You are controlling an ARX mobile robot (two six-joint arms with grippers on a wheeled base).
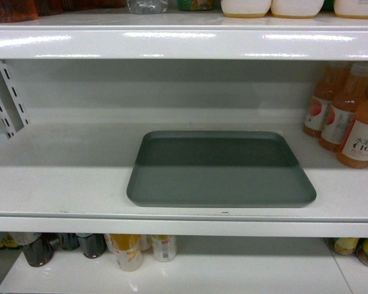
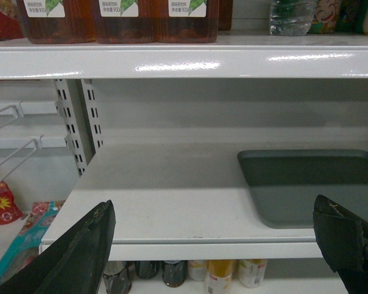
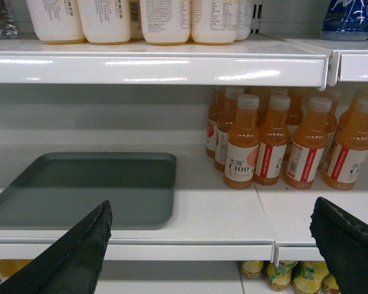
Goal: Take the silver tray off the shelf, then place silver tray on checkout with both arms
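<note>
Both arms sit back from the shelf (image 1: 184,208), level with the middle board and facing straight in. Neither shows in the head view. The left gripper (image 2: 220,245) has its two black fingers (image 2: 79,251) spread wide at the bottom corners of its wrist view, nothing between them. The right gripper (image 3: 214,245) is the same: fingers (image 3: 73,251) far apart, holding nothing.

The dark grey-green tray (image 1: 220,168) lies flat on the middle shelf board, a little right of centre in the head view, its long axis running left to right along the shelf and one long edge close to the front lip. Rim up, nothing in it. Orange drink bottles (image 1: 346,119) stand upright near its right end, apart from it. From the left wrist the tray sits off to the right; from the right wrist it sits off to the left.
</note>
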